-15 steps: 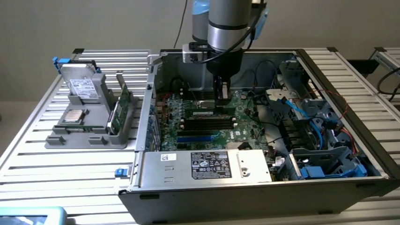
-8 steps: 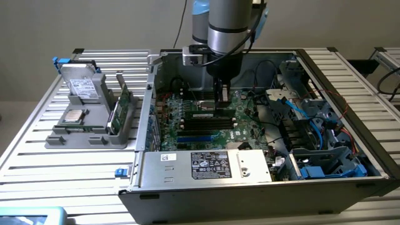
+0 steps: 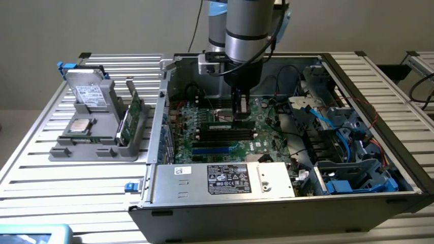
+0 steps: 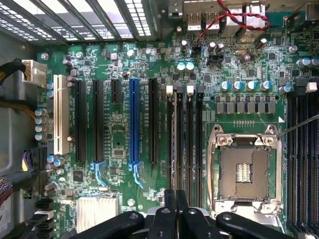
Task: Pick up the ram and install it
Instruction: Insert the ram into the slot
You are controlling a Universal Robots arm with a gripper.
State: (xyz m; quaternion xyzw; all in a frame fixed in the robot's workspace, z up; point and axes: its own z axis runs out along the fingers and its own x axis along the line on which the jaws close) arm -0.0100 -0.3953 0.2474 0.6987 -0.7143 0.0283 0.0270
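Green and thin, the ram (image 3: 218, 121) appears to stand on edge in the memory slots (image 4: 184, 144), right at the tip of the gripper (image 3: 239, 116); whether the two touch I cannot tell. Its fingers (image 4: 169, 214) are pressed together with nothing between them, which I judge suits pushing a stick down rather than carrying one. Directly beneath the gripper lies the motherboard (image 4: 119, 144), with the bare processor socket (image 4: 244, 169) just beside it. Well away from the gripper, outside the open case (image 3: 271, 206), a grey holder (image 3: 91, 142) props more green boards (image 3: 132, 114) upright, easy to pinch. Case and holder rest on a slatted metal table (image 3: 81, 178); a plain pale wall (image 3: 101, 25) stands behind the arm.
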